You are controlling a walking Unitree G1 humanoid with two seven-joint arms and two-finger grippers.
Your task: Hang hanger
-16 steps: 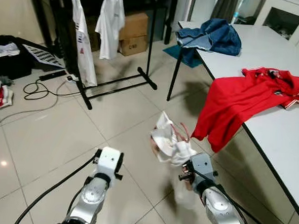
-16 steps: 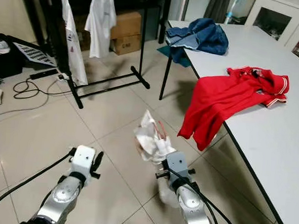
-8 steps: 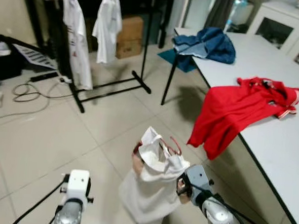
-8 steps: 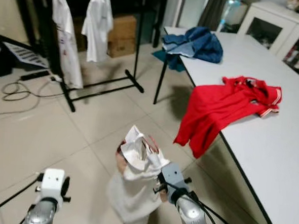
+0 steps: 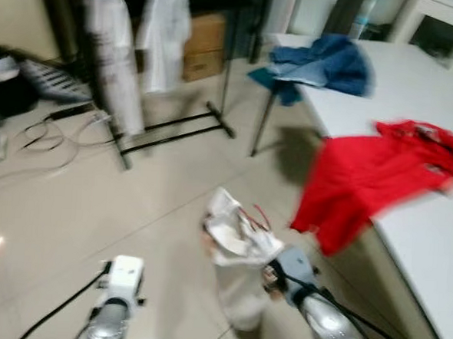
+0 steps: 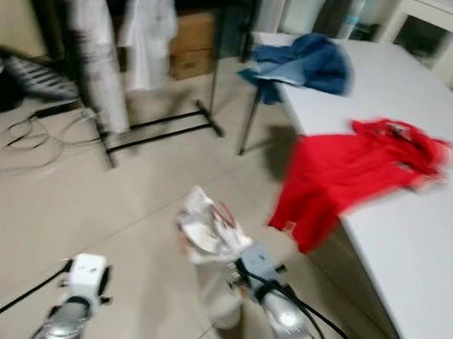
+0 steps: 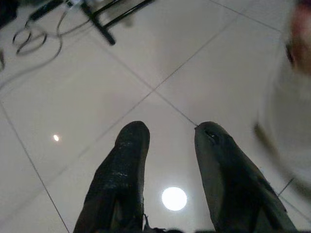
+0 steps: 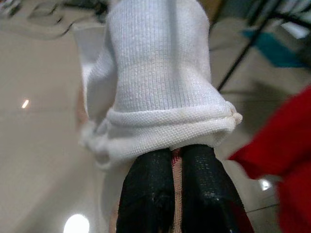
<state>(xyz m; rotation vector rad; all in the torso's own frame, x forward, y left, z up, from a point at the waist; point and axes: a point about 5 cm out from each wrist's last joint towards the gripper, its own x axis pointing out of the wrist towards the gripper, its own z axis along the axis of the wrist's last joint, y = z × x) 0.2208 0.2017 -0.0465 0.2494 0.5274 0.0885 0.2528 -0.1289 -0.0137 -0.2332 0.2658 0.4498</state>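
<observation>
My right gripper (image 5: 272,273) is shut on a pink hanger (image 8: 177,195) that carries a white shirt (image 5: 239,256). The shirt bunches over the fingers and hangs toward the floor; its collar (image 8: 160,73) covers most of the hanger in the right wrist view. A thin red piece of the hanger (image 5: 260,215) pokes out above the cloth. The black clothes rack (image 5: 173,127) stands at the far left with two white garments (image 5: 110,66) hanging on it. My left gripper (image 7: 167,145) is open over bare floor tiles, holding nothing.
A white table (image 5: 430,236) runs along the right, with a red shirt (image 5: 376,175) draped over its edge and blue jeans (image 5: 325,59) at its far end. Cables (image 5: 48,135) and a dark bag lie on the floor at the left. Cardboard boxes (image 5: 203,45) sit behind the rack.
The whole picture has shifted and blurred, so the camera is moving. The white shirt has dropped from a bunch to hang down from my right gripper. My left arm sits lower in view.
</observation>
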